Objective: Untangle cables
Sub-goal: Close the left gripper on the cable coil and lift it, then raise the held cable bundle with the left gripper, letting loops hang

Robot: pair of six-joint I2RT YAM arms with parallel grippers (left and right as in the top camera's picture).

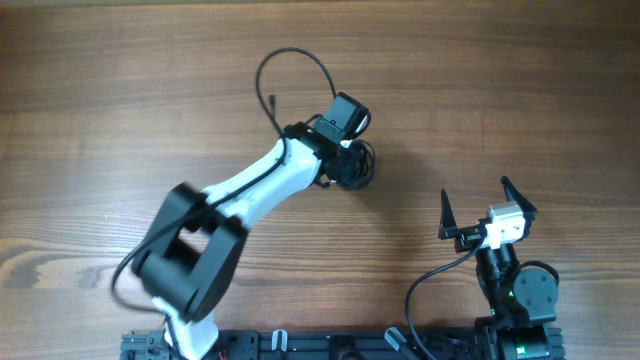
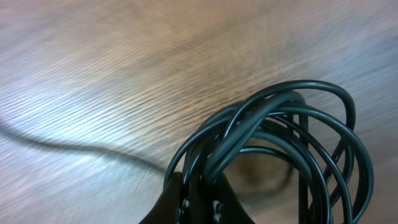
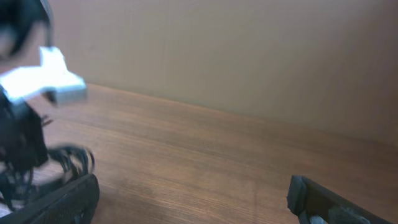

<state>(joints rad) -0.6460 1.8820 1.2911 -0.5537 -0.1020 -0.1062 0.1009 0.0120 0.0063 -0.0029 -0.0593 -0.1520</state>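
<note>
Clamping the bunched cables (image 2: pixel 196 158) at its tips: left end effector (image 2: pixel 199 199); right end effector (image 1: pixel 474 190) wide open.

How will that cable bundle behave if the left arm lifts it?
Probably floppy: the cables are thin cords in loose loops, so they should sag from the left end effector. Likely light, being so thin. The loops overlap, so the bundle may rise as one clump.
</note>
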